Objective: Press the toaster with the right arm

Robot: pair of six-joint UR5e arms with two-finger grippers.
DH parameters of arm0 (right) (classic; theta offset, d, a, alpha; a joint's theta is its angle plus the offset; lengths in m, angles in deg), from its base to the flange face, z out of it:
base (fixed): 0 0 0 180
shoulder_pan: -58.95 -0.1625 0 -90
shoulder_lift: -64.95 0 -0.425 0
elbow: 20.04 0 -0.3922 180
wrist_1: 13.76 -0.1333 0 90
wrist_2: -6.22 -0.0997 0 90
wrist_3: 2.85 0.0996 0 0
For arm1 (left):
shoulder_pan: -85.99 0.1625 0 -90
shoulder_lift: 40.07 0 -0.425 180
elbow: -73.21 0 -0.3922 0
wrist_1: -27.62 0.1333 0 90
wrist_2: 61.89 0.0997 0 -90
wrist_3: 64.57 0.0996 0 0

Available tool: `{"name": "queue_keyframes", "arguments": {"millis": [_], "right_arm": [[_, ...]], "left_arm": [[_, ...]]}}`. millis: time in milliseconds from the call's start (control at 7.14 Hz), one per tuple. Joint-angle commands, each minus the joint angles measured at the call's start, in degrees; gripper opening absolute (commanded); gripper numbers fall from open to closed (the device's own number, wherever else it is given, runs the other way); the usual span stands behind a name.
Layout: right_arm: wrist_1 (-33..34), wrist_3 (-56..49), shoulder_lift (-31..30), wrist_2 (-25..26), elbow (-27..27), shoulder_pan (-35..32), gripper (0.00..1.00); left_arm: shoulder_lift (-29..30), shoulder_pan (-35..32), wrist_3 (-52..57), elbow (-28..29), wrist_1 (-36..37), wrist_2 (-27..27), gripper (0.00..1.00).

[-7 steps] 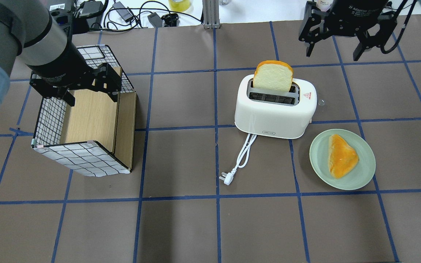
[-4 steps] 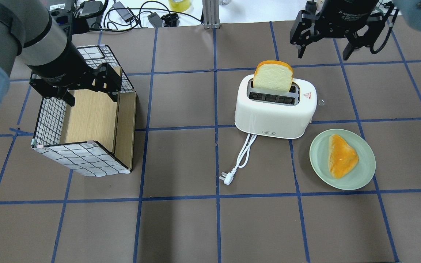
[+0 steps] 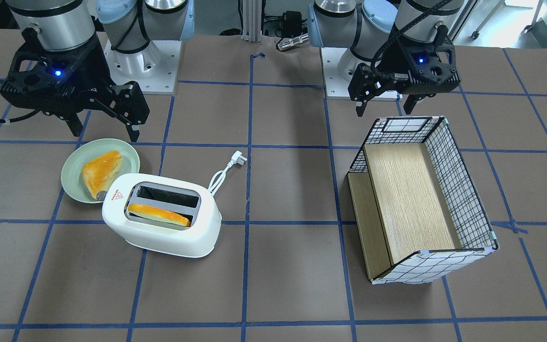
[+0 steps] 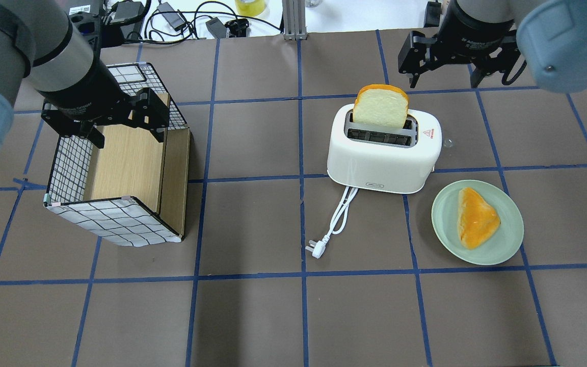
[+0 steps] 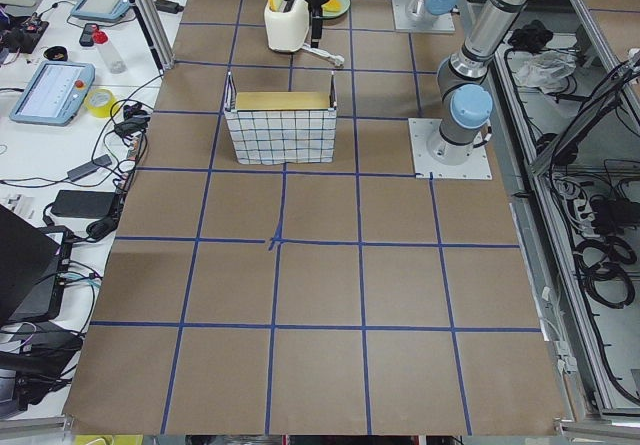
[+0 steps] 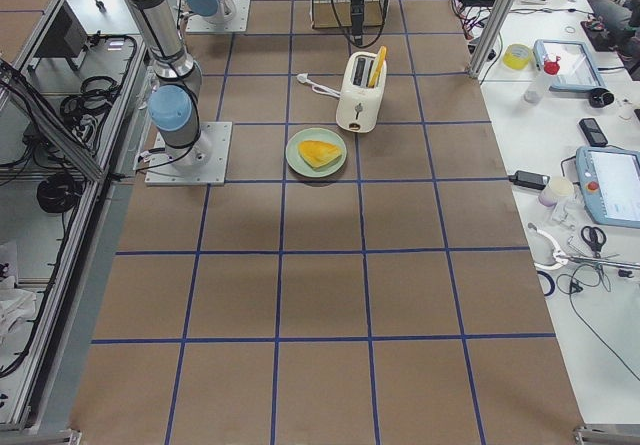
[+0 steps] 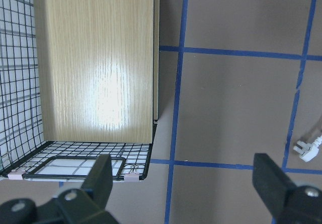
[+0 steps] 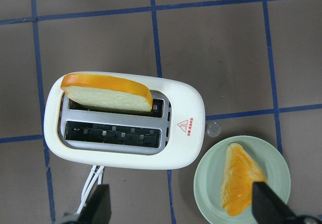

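The white two-slot toaster [image 4: 380, 160] stands mid-table, also seen from the front [image 3: 159, 235] and in the right wrist view [image 8: 126, 151]. A bread slice [image 4: 380, 106] stands in its far slot. A small clear knob [image 4: 448, 144] sticks out at its right end, by the red triangle mark. My right gripper [image 4: 445, 76] is open and empty. It hangs well above the table near the toaster's right end, touching nothing, and also shows from the front [image 3: 104, 130]. My left gripper [image 4: 128, 135] is open and empty over the basket.
A green plate [image 4: 507, 239] holding an orange bread piece [image 4: 477, 216] sits right of the toaster. The toaster's white cord and plug [image 4: 315, 250] lie in front of it. A wire basket [image 4: 115, 221] with a wooden floor stands at the left.
My right gripper has moved left and slightly nearer the toaster, staying open, and its blue elbow cap has come into view. The left arm, toaster and bread have not moved.
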Motion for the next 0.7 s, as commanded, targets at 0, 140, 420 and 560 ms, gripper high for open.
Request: {"name": "queue_keyframes", "arguments": {"millis": [0, 140, 420, 560], "right_arm": [[-1.71, -1.85, 0.02, 1.03, -0.64, 3.42, 1.00], [-5.55, -4.39, -0.07, 0.85, -1.95, 4.92, 1.00], [-6.55, -1.80, 0.02, -3.86, -2.76, 4.41, 1.00], [-6.64, -1.78, 0.02, -3.98, -2.85, 4.41, 1.00]], "left_arm": [[-0.03, 0.00, 0.00, 0.00, 0.00, 0.00, 1.00], [-0.03, 0.00, 0.00, 0.00, 0.00, 0.00, 1.00], [-0.03, 0.00, 0.00, 0.00, 0.00, 0.00, 1.00], [-0.03, 0.00, 0.00, 0.00, 0.00, 0.00, 1.00]]}}
